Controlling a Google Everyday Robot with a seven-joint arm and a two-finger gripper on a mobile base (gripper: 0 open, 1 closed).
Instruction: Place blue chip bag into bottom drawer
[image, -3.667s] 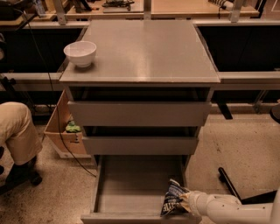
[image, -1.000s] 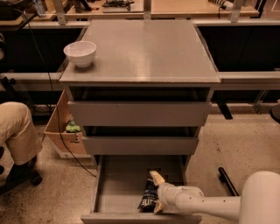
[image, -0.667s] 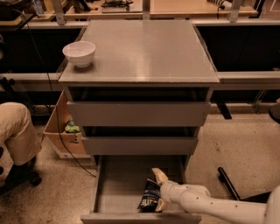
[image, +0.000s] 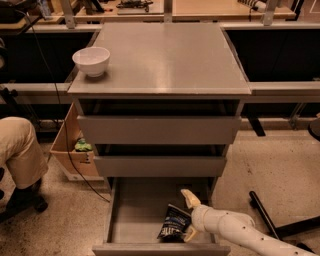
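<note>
The blue chip bag lies inside the open bottom drawer, right of its middle, near the drawer front. My gripper is over the drawer's right part, right beside the bag's right edge. Its two pale fingers are spread apart, one above and one below the bag's edge, and they do not squeeze the bag. The white arm runs off to the lower right.
The two upper grey drawers stand slightly open. A white bowl sits on the cabinet top at the left. A cardboard box and a person's leg are to the left. A black chair base is at the right.
The gripper has drawn back a little to the right, away from the bag. The bag stays lying in the bottom drawer.
</note>
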